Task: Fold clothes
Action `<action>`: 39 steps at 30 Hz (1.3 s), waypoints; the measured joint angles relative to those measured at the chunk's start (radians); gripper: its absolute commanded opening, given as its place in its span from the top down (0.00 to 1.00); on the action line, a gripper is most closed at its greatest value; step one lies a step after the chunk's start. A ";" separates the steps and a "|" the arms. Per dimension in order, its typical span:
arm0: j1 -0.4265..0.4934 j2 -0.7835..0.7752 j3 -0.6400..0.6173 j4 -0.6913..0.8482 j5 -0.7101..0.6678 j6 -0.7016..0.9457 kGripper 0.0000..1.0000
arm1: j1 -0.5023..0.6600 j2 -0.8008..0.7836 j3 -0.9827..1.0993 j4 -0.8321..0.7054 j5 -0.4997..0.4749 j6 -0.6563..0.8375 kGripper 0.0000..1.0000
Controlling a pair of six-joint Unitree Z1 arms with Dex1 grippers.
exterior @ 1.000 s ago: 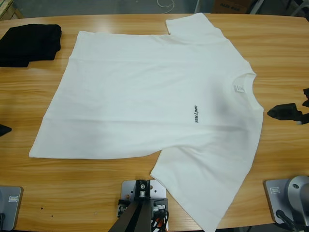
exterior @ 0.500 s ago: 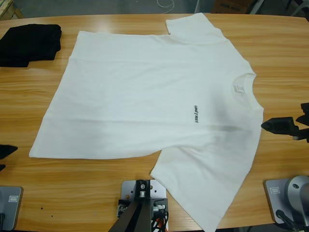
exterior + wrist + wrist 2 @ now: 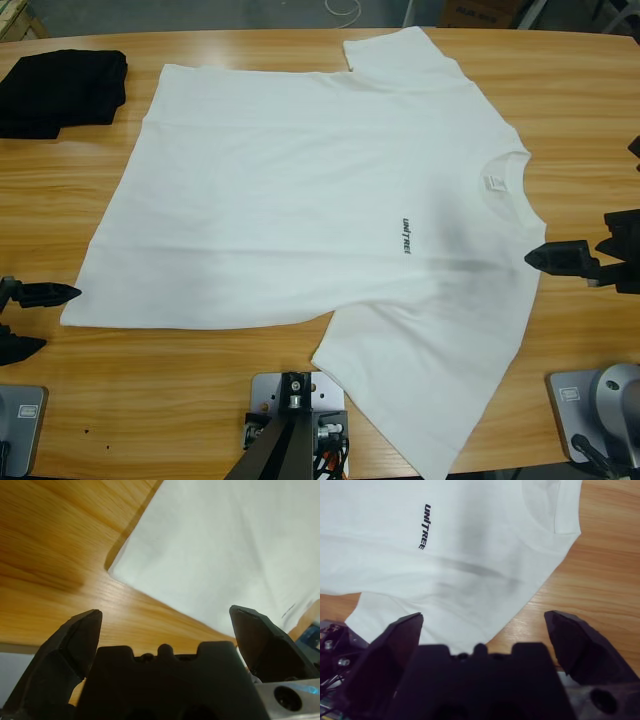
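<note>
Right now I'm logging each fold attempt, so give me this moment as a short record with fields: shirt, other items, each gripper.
shirt: white T-shirt spread flat, face up, collar toward the right end of the wooden table
other item: black folded garment at the upper left, apart from the shirt
left gripper: open, at the shirt's bottom hem corner, holding nothing
right gripper: open, at the shoulder edge beside the collar, holding nothing
fold: not begun

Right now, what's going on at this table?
A white T-shirt lies spread flat on the wooden table, not yet folded. The left tool sits open by the shirt's bottom hem corner, and the right tool is open at the shoulder edge near the collar. Neither grips cloth. A black folded garment lies apart in a corner.
</note>
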 measured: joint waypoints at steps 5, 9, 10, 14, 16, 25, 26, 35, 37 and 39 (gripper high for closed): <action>-0.029 0.006 0.057 -0.078 0.022 -0.041 0.00 | 0.000 0.004 0.001 -0.001 0.007 0.000 0.00; -0.034 0.059 0.076 -0.132 0.051 -0.084 0.00 | 0.000 0.004 0.002 -0.001 0.011 0.000 0.00; -0.034 0.078 0.081 -0.153 0.056 -0.090 0.01 | 0.000 0.004 0.002 -0.001 0.011 0.000 0.00; -0.037 0.131 0.084 -0.229 0.070 -0.112 0.05 | 0.000 -0.005 0.002 0.002 0.011 0.000 0.00; -0.039 0.161 0.087 -0.273 0.076 -0.117 0.00 | 0.000 -0.010 0.002 0.007 0.011 0.000 0.00; -0.091 0.195 0.110 -0.401 0.135 -0.125 0.76 | 0.000 -0.033 0.002 0.016 0.011 0.000 0.00; -0.098 0.198 0.116 -0.416 0.135 -0.128 0.88 | 0.000 -0.036 0.002 0.016 0.011 0.000 0.00; -0.116 0.221 0.148 -0.444 0.135 -0.148 1.00 | 0.000 -0.045 0.004 0.016 0.011 0.012 0.00; -0.116 0.226 0.150 -0.444 0.135 -0.149 1.00 | 0.000 -0.049 0.009 0.016 0.015 0.060 0.00; -0.116 0.226 0.156 -0.444 0.135 -0.149 1.00 | 0.002 -0.059 0.014 0.017 0.016 0.152 0.00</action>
